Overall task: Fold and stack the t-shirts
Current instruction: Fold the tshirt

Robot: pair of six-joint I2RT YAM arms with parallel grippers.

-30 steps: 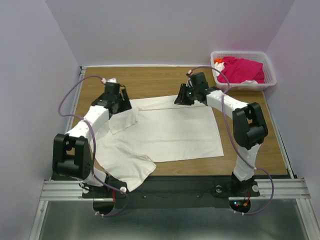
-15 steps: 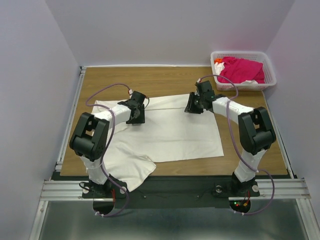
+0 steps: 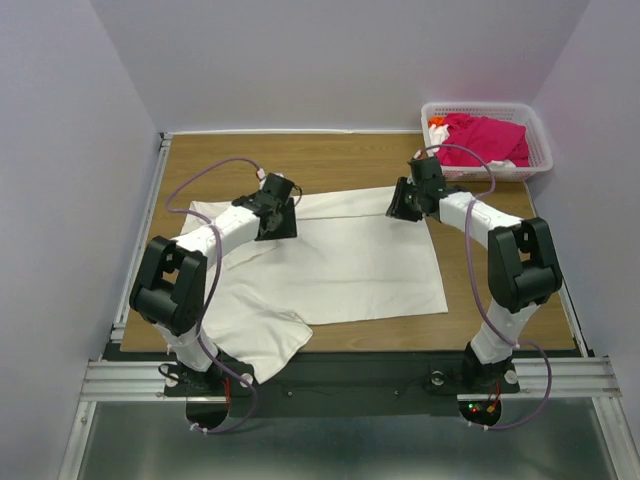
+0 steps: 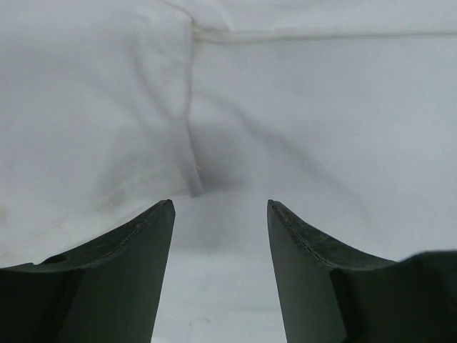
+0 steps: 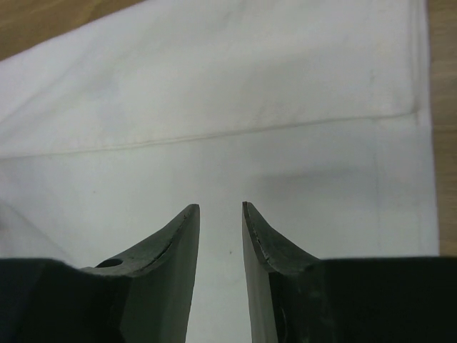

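Item one, off-white t-shirt (image 3: 340, 265): spread nearly flat across the middle of the wooden table (image 3: 300, 160), with its near-left part rumpled and drooping over the near edge and a strip along the far side lying doubled over. Item two, magenta t-shirt (image 3: 485, 138): bundled in the white lattice basket (image 3: 541, 150) at the far right corner, well apart from both arms and not yet folded. Left gripper (image 4: 220, 204): jaws parted moderately and holding nothing, tips low over the shirt's far-left area, a puckered seam (image 4: 194, 171) just ahead of them. Right gripper (image 5: 220, 207): jaws parted only narrowly, with cloth visible through the gap and nothing pinched. Its tips are near the far-right corner of the same shirt, an edge line (image 5: 214, 132) (stitched or folded, I cannot tell which) just beyond them and bare wood to the right. Step in hand, as I judge it: sliding the whole shirt toward the far side of the table. To do it well I would widen the right one first (its gap looks too tight to take doubled fabric) and bring both sets of tips down to the cloth together. I would bite both layers rather than the top one alone, and keep the span between the grips taut and level so the shirt slides straight.
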